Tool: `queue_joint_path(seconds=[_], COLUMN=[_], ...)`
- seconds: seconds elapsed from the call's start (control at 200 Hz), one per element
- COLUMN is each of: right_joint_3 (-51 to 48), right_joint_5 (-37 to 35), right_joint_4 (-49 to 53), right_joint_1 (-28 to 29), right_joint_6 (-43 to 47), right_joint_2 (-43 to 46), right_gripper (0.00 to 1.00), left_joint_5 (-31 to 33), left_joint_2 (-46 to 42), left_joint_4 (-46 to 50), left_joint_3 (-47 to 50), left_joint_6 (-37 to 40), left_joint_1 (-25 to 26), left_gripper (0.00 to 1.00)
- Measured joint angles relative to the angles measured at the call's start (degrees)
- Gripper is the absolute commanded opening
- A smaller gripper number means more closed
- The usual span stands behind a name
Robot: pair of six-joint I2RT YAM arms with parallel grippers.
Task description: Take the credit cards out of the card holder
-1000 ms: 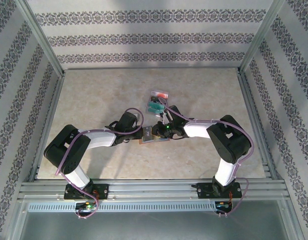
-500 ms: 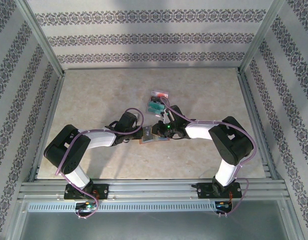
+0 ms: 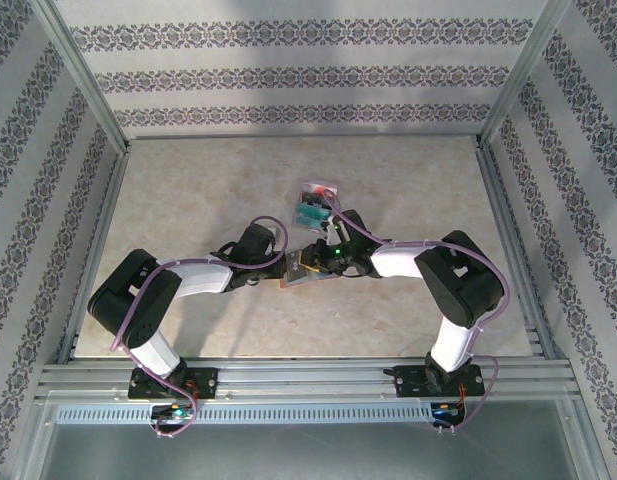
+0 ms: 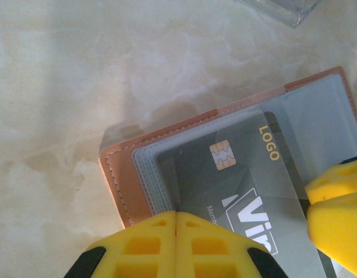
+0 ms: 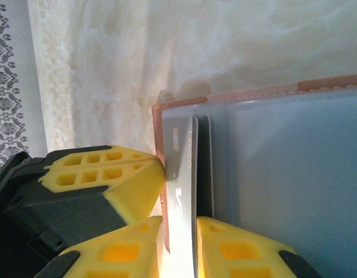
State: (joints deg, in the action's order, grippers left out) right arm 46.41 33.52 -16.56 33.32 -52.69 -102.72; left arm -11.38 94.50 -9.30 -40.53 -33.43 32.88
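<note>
Unresolved from above, but recorded in the left wrist view: the card holder (image 4: 117, 179) lay open, a dark card (image 4: 236, 176) marked LOGO on it, left gripper (image 4: 176, 217) fingers pressed together at 6 o'clock. In the right wrist view, right gripper (image 5: 179, 227) fingers were open around that card's edge. The card holder was located mid-way across the surface (image 3: 188, 190), patterned walls (image 3: 288, 75) well apart, open room at 6 o'clock.

"LOGO" is printed in gold capitals on the dark grey card (image 4: 236, 168), just beside its gold chip (image 4: 222, 155), as seen in the left wrist view. Large white letters starting "Vi" are printed further along the same face, with small pale letters starting "Mem" beside them; both are cut short by the left gripper (image 4: 176, 223) and the picture's edge
</note>
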Motion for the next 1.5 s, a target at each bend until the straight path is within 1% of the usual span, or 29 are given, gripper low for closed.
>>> queue_joint_path(seconds=[0.06, 0.145, 0.315, 0.465, 0.874, 1.009, 1.184, 1.504], right_joint_3=[-0.04, -0.11, -0.7, -2.03, -5.62, -5.99, -6.86, -7.69], right_joint_5=[0.57, 0.96, 1.55, 2.12, 4.17, 4.31, 4.28, 3.65], right_joint_4=[-0.94, -1.95, -3.78, -6.19, -14.14, -15.08, -15.45, -15.23], right_joint_1=[-0.15, -0.22, -0.22, -0.96, -2.47, -2.54, -3.23, -3.23], right_joint_6=[-0.61, -1.38, -1.75, -2.75, -6.38, -6.99, -6.99, -6.73], right_joint_2=[-0.76, -1.4, -1.49, -1.49, -1.49, -1.49, -1.42, -0.85], right_gripper=[0.21, 0.17, 0.16, 0.13, 0.12, 0.09, 0.03, 0.03], left_joint_5=[0.02, 0.09, 0.26, 0.22, -0.02, -0.17, -0.2, -0.2], left_joint_2=[0.04, 0.04, 0.07, 0.07, 0.07, 0.07, 0.07, 0.07], left_joint_4=[0.0, 0.0, 0.04, 0.04, 0.04, 0.04, 0.33, 1.36], left_joint_3=[0.0, 0.0, 0.0, 0.0, 0.0, 0.0, 0.0, 0.02], left_joint_6=[0.02, 0.02, 0.0, 0.0, 0.0, 0.0, 0.0, 0.02], left_joint_1=[0.0, -0.02, -0.31, -0.39, -0.7, -0.76, -1.36, -2.89], left_gripper=[0.05, 0.05, 0.05, 0.04, 0.04, 0.04, 0.03, 0.03])
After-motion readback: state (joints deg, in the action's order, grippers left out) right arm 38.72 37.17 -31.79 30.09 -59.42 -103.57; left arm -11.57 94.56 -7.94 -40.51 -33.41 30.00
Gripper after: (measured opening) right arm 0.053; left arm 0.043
